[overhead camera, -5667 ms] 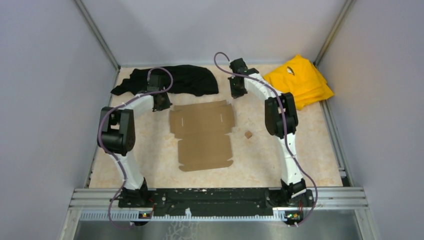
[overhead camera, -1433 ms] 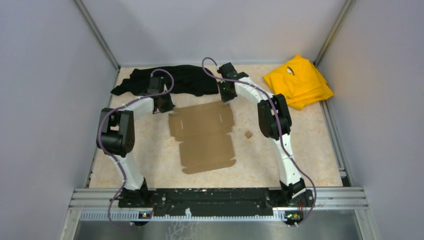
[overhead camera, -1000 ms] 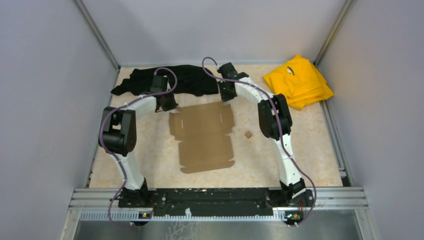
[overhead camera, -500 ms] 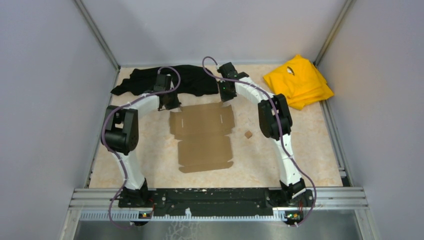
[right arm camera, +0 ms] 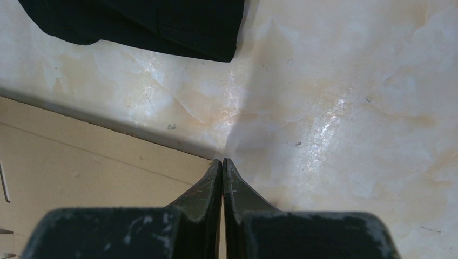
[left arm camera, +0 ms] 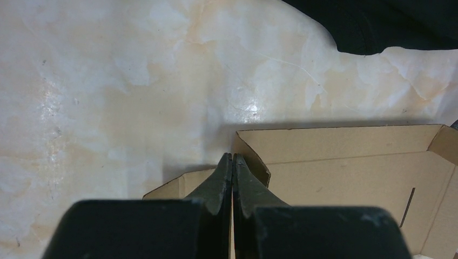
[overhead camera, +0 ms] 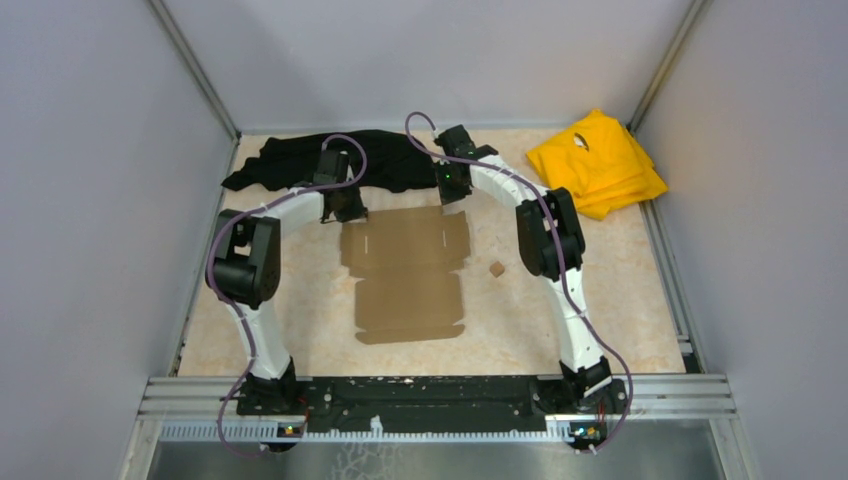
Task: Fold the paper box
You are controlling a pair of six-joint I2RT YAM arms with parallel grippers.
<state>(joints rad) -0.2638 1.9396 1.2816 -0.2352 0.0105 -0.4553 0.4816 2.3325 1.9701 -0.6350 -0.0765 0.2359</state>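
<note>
The paper box (overhead camera: 405,272) is a flat brown die-cut cardboard sheet in the middle of the table. My left gripper (overhead camera: 347,212) is shut and empty, its tips at the sheet's far left corner. In the left wrist view (left arm camera: 232,156) the tips sit beside a small raised corner flap (left arm camera: 254,156). My right gripper (overhead camera: 449,197) is shut and empty at the sheet's far right corner. In the right wrist view (right arm camera: 222,162) its tips sit just at the cardboard's edge (right arm camera: 97,156).
A black cloth (overhead camera: 340,160) lies along the back edge behind both grippers. A yellow cloth (overhead camera: 598,162) lies at the back right. A tiny brown cube (overhead camera: 496,268) sits right of the sheet. Grey walls enclose the table.
My left gripper has moved right to the sheet's far left corner. The right gripper earlier moved left to the far right corner and now holds still.
</note>
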